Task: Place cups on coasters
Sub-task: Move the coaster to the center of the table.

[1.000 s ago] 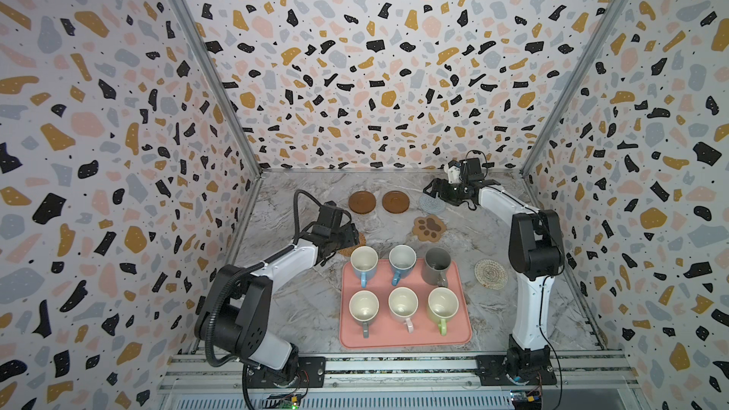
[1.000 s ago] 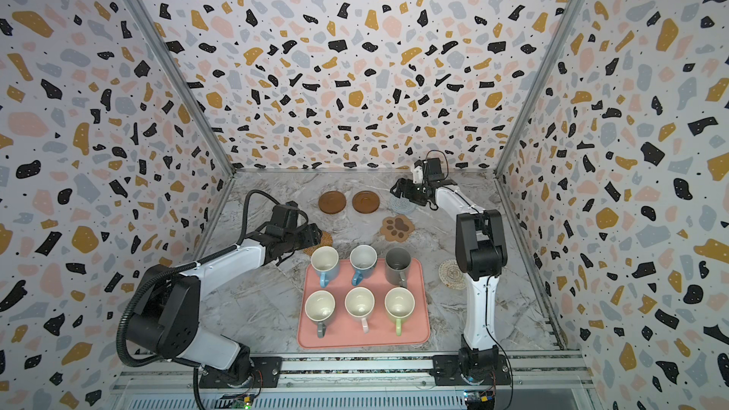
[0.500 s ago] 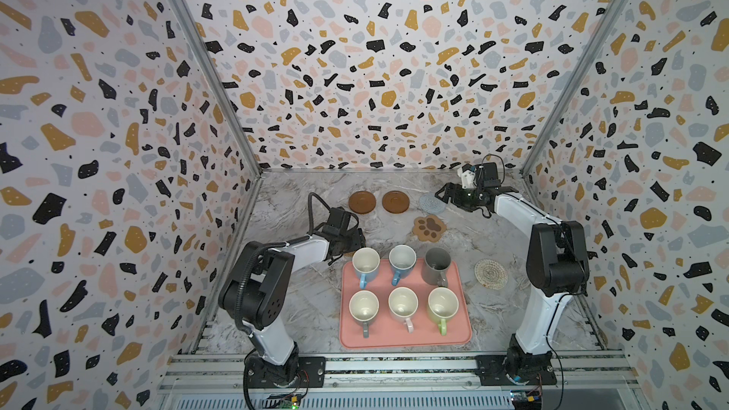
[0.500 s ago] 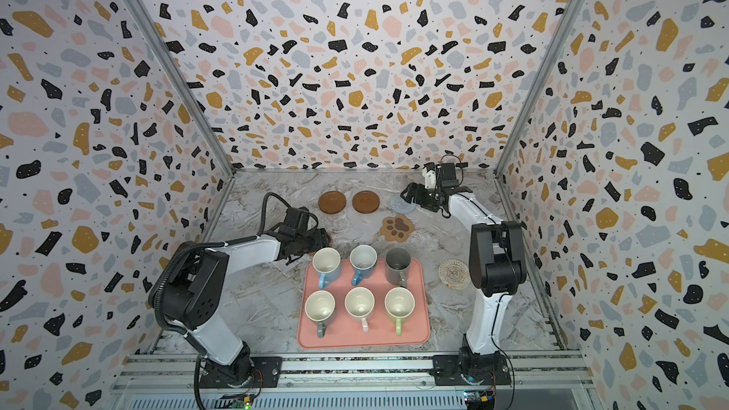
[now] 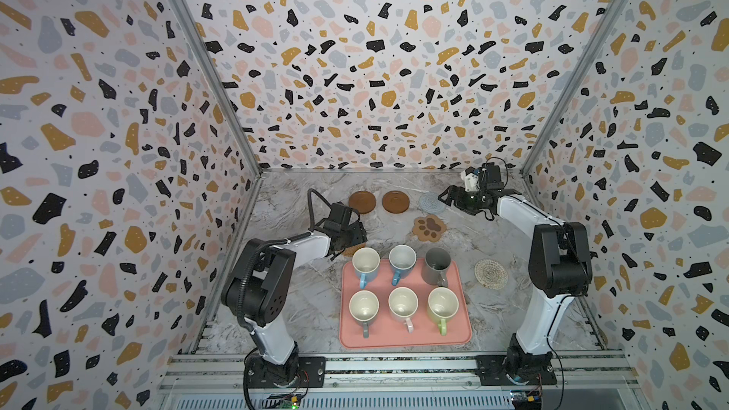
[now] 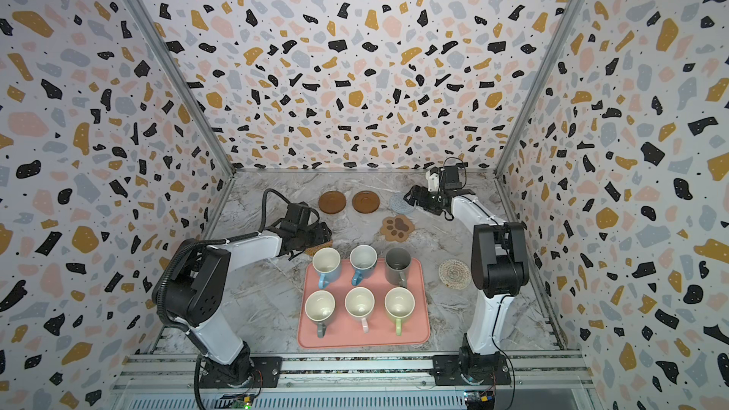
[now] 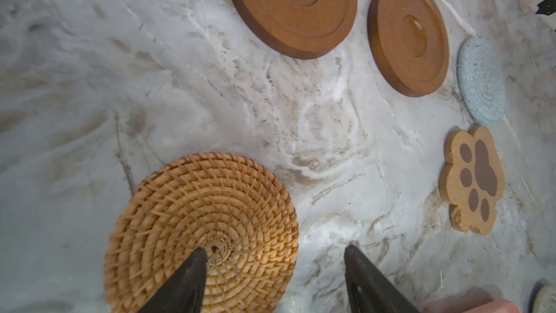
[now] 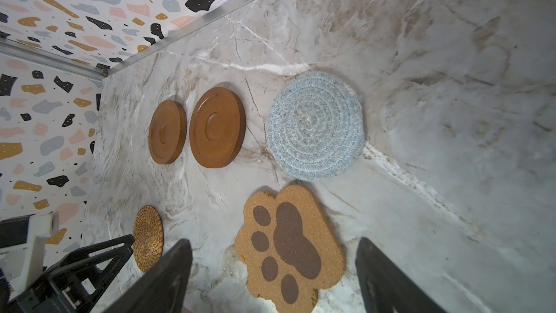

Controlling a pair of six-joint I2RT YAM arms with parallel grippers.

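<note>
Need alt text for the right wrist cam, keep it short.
The open right pincer hangs empty over a marble table, its dark fingers framing a paw-shaped cork coaster. Farther off lie a grey-blue woven coaster, two brown wooden discs side by side and a rattan coaster.

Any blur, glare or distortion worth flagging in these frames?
Both top views: sharp, evenly lit, with wide-angle stretch toward the corners. Left wrist view: the left fingers are soft, the tabletop is smeared toward one edge, and the rattan coaster is readable. Right wrist view: paw coaster crisp, the right fingers dark and blurred. No harsh glare.
</note>
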